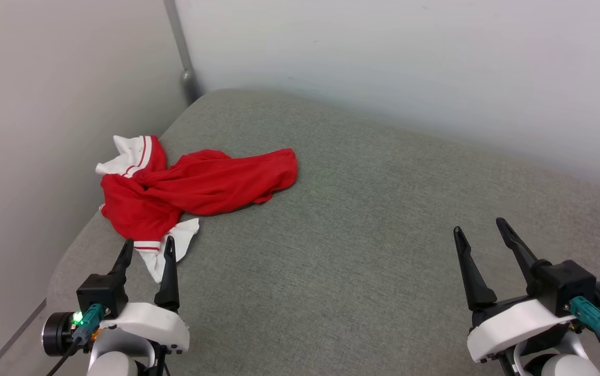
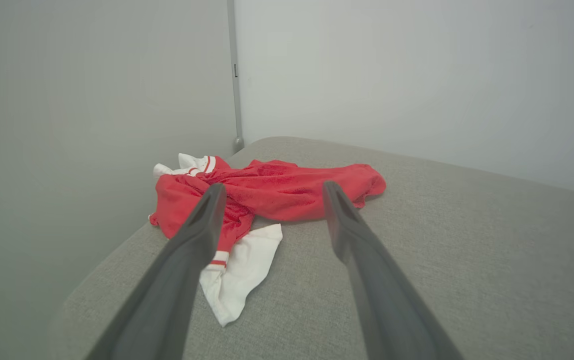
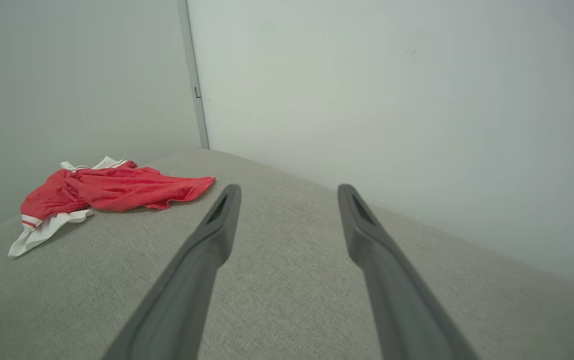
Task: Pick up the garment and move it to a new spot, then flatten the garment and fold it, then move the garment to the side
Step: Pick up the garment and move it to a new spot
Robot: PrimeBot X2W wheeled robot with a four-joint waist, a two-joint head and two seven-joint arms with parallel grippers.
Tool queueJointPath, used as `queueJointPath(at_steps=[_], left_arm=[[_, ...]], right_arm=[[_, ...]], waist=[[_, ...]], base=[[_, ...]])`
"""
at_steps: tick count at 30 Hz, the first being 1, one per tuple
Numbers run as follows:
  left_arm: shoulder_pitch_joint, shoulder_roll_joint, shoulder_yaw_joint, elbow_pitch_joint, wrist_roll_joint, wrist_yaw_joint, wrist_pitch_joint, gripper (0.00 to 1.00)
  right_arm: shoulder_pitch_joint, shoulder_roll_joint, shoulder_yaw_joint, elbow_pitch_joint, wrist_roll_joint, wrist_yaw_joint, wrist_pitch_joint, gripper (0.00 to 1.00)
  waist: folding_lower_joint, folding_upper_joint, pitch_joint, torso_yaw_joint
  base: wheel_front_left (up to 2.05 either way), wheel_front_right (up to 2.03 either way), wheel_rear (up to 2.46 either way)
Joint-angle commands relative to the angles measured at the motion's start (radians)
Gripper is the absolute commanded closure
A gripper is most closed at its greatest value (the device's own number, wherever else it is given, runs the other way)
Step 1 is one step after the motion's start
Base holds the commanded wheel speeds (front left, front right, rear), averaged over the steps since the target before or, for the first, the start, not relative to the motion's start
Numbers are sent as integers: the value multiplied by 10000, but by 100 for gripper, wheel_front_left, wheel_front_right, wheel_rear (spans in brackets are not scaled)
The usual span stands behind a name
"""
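Red garment bunched on grey cushion, left claw spread nr its sleeve, right claw spread, far off.

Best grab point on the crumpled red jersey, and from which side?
Pinch the raised twisted ridge across the middle of the red jersey, from above, with the open left hand, which is nearer. The white sleeve beside it lies flat on the grey cushion, likely harder to pinch.

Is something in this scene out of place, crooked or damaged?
The garment lies crumpled and twisted near the far left corner of the grey cushion, not spread flat; one white sleeve sticks out toward the open left gripper. No tear or spill is visible.
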Motion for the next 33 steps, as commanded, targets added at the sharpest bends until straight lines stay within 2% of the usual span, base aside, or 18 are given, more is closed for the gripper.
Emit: queueJointPath(at_steps=[1, 11, 23, 27, 33], left_arm=[[-46, 20, 5, 3, -21, 50, -30, 0], [-82, 152, 79, -158, -79, 146, -30, 0], [-329, 214, -34, -268, -7, 277, 2, 0], [-838, 367, 30, -344, -12, 367, 45, 0], [-2382, 956, 246, -133, -298, 72, 759, 0]], right_arm=[[-113, 10, 64, -4, -49, -3, -4, 0], [-159, 10, 246, 36, 106, -3, -52, 0], [-273, 10, 200, 172, 194, -3, -83, 0], [-477, 8, 262, 33, 132, -3, 40, 0], [-1050, -17, 365, -198, -127, -3, 330, 0]], waist=[[0, 0, 40, 246], [0, 0, 109, 787], [0, 0, 183, 906], [0, 0, 525, 640], [0, 0, 1537, -93]], base=[[0, 0, 0], [0, 0, 0], [0, 0, 0], [0, 0, 0], [0, 0, 0]])
